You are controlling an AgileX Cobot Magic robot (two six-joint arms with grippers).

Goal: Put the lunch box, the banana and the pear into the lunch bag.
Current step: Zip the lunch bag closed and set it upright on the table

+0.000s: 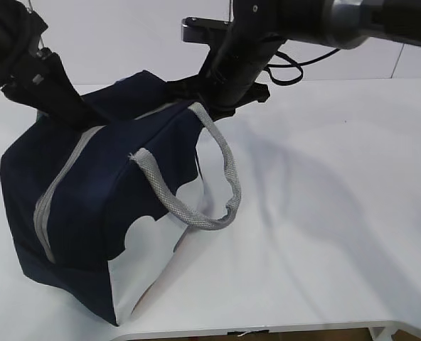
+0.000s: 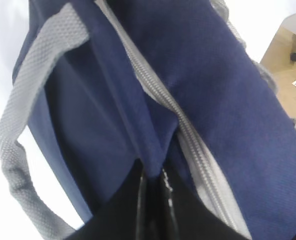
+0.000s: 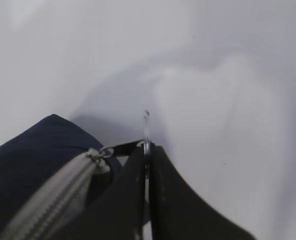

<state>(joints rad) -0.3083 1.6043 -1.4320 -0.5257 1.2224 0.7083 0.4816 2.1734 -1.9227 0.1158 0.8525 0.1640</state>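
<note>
The exterior view is showing the lunch bag (image 1: 89, 206) sitting on the left of the white table (image 1: 324, 213), tilted, with its grey zipper (image 1: 54, 192) running along the top and a white side panel (image 1: 153, 263) facing near. One grey handle (image 1: 196, 192) is looping out to the right. The left gripper (image 1: 79, 114) is pressing down at the bag's far left top, its tips hidden in the fabric, and the right gripper (image 1: 196, 96) is reaching down at the bag's far right top, its tips lost behind the arm. The lunch box, the banana and the pear are not showing anywhere, so the bag's contents cannot be told. The left wrist view is looking along the bag's top: the black fingers (image 2: 138, 210) are lying pressed together, pinching a fold of navy fabric just beside the zipper, and the other handle (image 2: 23, 125) is curving along the left. The right wrist view is blurred; the fingers (image 3: 133, 200) are clamping tight on the thin metal ring pull (image 3: 146, 145), which is standing edge-on at the zipper's end, with bare table beyond.
</note>
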